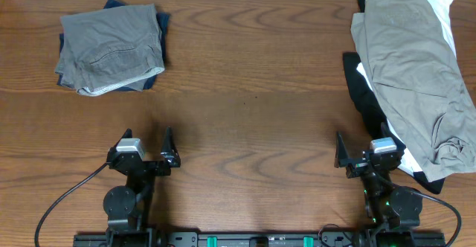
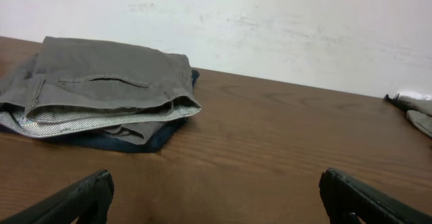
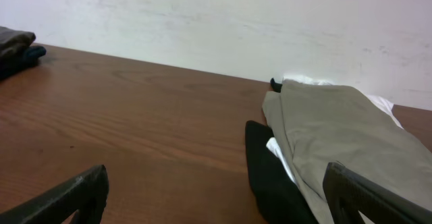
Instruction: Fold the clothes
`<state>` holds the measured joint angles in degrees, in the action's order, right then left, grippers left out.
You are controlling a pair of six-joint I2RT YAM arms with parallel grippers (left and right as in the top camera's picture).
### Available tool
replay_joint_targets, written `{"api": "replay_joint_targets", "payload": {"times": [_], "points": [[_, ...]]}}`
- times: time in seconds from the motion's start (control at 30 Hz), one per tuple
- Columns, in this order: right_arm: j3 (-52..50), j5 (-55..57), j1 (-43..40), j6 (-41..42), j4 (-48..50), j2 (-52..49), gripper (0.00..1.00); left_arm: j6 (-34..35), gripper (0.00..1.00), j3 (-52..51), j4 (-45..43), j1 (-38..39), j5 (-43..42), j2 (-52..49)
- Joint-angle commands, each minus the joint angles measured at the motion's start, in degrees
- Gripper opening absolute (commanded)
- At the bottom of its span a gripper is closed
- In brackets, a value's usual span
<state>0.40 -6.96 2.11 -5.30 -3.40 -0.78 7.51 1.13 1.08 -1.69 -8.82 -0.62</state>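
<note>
Logging our left tool [image 1: 146,140], jaws spread wide, gripping nothing, our right tool [image 1: 362,144], equally wide, empty, unfolded clothes [image 1: 416,76] heaped near it, folded stack [image 1: 111,47] far across the surface [image 1: 253,91].

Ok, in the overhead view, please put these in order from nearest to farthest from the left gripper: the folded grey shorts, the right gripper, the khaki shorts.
1. folded grey shorts: back left, beyond the left gripper.
2. right gripper: front right.
3. khaki shorts: right edge, lying unfolded.
</note>
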Motion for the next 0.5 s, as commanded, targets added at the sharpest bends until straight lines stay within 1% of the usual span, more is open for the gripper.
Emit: {"api": "replay_joint_targets", "payload": {"times": [0.0,0.47], "points": [[-0.09,0.11,-0.44,-0.76,-0.24,0.17,0.99,0.09,0.98,-0.90,2.10,0.28,-0.83,0.39],[-0.09,0.11,-0.44,-0.76,-0.24,0.17,0.99,0.11,0.98,-0.90,2.10,0.28,-0.83,0.39]]}}
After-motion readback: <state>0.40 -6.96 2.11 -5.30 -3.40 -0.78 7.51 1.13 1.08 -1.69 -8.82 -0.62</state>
